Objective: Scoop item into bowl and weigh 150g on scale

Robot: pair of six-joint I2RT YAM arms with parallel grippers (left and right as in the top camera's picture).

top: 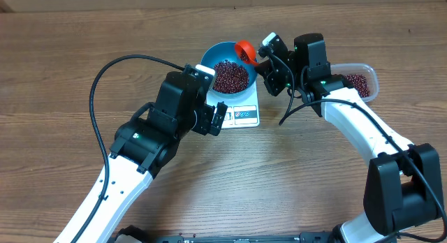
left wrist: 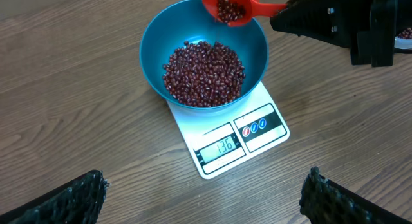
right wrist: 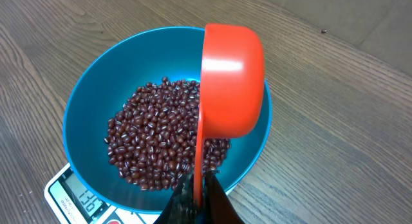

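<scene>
Item: red-brown beans point(left wrist: 205, 73) heaped in blue bowl point(left wrist: 151, 50) on white scale point(left wrist: 257, 130), centre of overhead frame; orange scoop point(right wrist: 232, 82) tipped over bowl's upper-right rim, handle running rightward into clenched right jaws (the farther arm); left jaws released, lower left of scale.

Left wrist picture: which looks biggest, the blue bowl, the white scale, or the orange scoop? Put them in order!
1. blue bowl
2. white scale, partly hidden under the bowl
3. orange scoop, cut off by the picture's top edge
</scene>
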